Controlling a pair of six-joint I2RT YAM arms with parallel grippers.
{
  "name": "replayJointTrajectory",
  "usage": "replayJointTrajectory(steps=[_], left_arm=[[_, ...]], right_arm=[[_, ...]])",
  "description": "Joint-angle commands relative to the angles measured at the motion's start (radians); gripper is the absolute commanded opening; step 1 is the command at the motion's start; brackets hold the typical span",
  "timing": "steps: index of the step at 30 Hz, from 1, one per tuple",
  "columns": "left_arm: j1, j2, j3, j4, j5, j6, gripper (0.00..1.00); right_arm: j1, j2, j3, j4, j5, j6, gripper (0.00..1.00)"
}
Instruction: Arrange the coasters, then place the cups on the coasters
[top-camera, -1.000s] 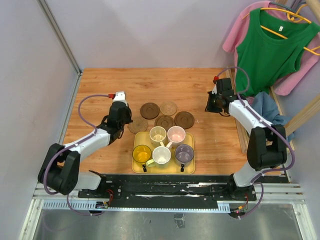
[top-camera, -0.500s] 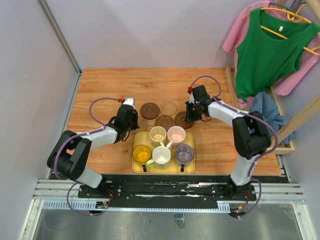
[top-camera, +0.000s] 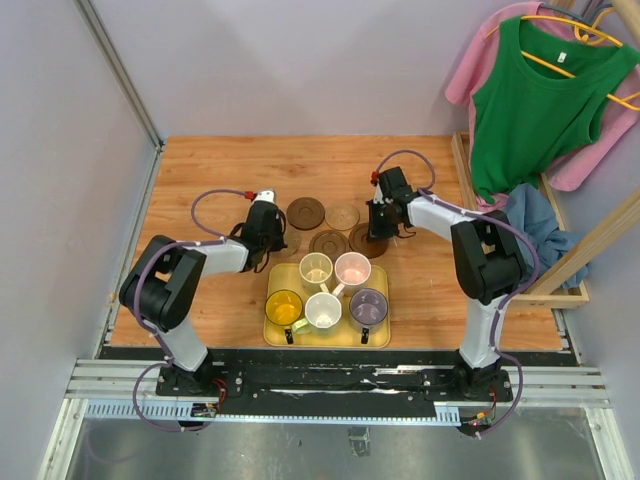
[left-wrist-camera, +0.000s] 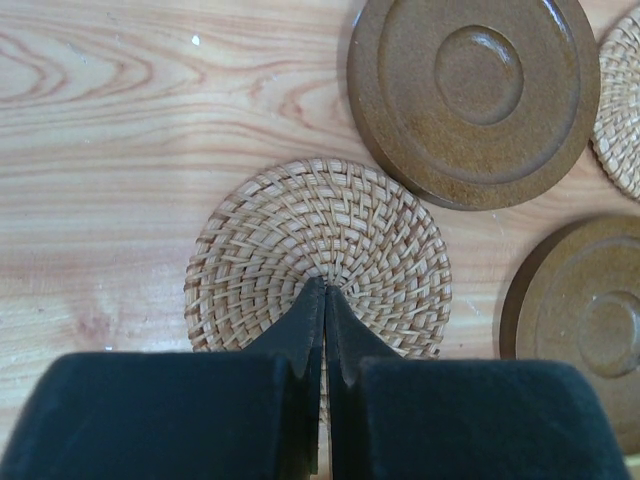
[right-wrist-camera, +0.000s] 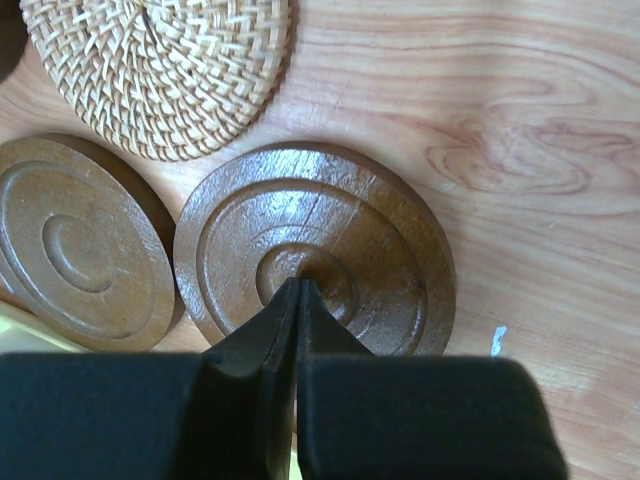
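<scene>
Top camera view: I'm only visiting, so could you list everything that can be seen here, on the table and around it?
dark brown round wooden coasters: three, dark brown, mid-table behind the tray
tan round woven coasters: two, tan, one among the brown ones, one under the left gripper
small handled mugs: five, see-through yellow, cream-white, grey-purple, cream-green, pink, all on the tray
yellow rectangular tray: one, yellow, near edge of the table
wooden table: one, light brown
green sleeveless top: one, green, hanging at right
pink garment: one, pink, behind the green top
blue cloth: one, blue, below the hanging clothes
left gripper: one, black, shut, tips at a woven coaster's middle
right gripper: one, black, shut, tips at a brown coaster's middle
</scene>
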Motion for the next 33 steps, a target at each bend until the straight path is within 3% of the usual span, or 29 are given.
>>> replayJointTrajectory(steps=[1, 14, 33], left_arm=[[0.000, 0.060, 0.019, -0.056, -0.076, -0.033, 0.00], [0.154, 0.130, 0.133, -0.132, -0.091, -0.083, 0.00], [0.291, 0.379, 0.586, -0.273, -0.045, -0.054, 0.01]], right_arm=[[-0.002, 0.033, 0.036, -0.048, 0.061, -0.005, 0.01], [-0.155, 0.076, 0.092, -0.130, 0.188, 0.008, 0.01], [-0.279, 0.353, 0.595, -0.231, 0.201, -0.034, 0.01]])
